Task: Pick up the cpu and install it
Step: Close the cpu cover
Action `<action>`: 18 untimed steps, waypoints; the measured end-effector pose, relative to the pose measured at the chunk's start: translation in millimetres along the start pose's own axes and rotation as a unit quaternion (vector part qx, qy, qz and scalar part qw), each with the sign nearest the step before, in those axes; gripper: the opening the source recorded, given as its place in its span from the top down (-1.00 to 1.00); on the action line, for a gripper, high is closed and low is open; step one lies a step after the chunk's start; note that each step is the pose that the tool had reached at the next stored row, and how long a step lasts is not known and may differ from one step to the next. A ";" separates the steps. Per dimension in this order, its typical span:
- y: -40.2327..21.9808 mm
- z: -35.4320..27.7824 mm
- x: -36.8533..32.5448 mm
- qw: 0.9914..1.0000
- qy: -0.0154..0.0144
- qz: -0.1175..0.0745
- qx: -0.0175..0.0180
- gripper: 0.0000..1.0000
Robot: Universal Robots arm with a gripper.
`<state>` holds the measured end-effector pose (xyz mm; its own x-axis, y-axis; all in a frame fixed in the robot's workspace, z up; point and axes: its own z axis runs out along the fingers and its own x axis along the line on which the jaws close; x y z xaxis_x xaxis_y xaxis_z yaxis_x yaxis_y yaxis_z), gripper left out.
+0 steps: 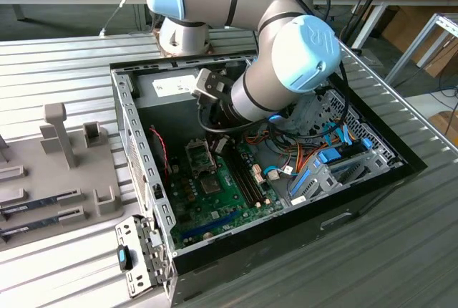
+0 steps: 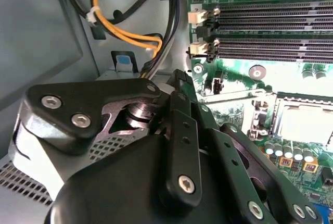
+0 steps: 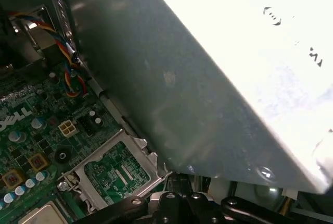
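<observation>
— So, how do the fingers (image 2: 179, 125) of the gripper (image 2: 178, 78) stand?

— Drawn together. In the second wrist view the black links on either side slope in to one narrow tip. No gap shows there, and nothing is caught between them.

— And the cpu (image 2: 304, 122) (image 3: 40, 216)?

— It lies flat in its socket (image 1: 200, 156) on the motherboard (image 1: 229, 193), a pale silver square in both wrist views. The gripper does not hold it. Its tip hangs just beside the socket, off the chip. Whether the tip touches the board cannot be told.

— Is the socket covered?

— No. Its metal frame (image 3: 117, 174) is swung up off the chip, and green board shows through the frame's window.

— What crowds the arm (image 1: 286, 57)?

— It reaches down into the open computer case (image 1: 136, 150). The grey box (image 3: 208, 78) of the power supply sits close by the gripper, with the socket on the gripper's other side. Yellow and orange cables (image 2: 125, 34) run along the case floor just past the tip. Long dark memory slots (image 2: 276, 13) lie near the socket, on the far side from the gripper's body.

— Anything outside the case?

— A grey tray (image 1: 64, 172) with upright holders, on the exterior view's left, well apart from the gripper.
</observation>
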<state>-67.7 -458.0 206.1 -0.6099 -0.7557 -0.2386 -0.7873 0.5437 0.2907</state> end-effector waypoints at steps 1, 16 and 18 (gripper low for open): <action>0.4 -1.2 -0.3 1.000 0.000 0.000 0.000 0.79; 0.8 -4.2 -1.0 1.000 -0.003 -0.001 0.000 0.79; -1.2 -3.0 -1.9 1.000 -0.005 -0.001 -0.003 0.79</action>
<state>-65.3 -458.3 209.0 -0.6100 -0.7524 -0.2486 -0.7875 0.5409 0.2954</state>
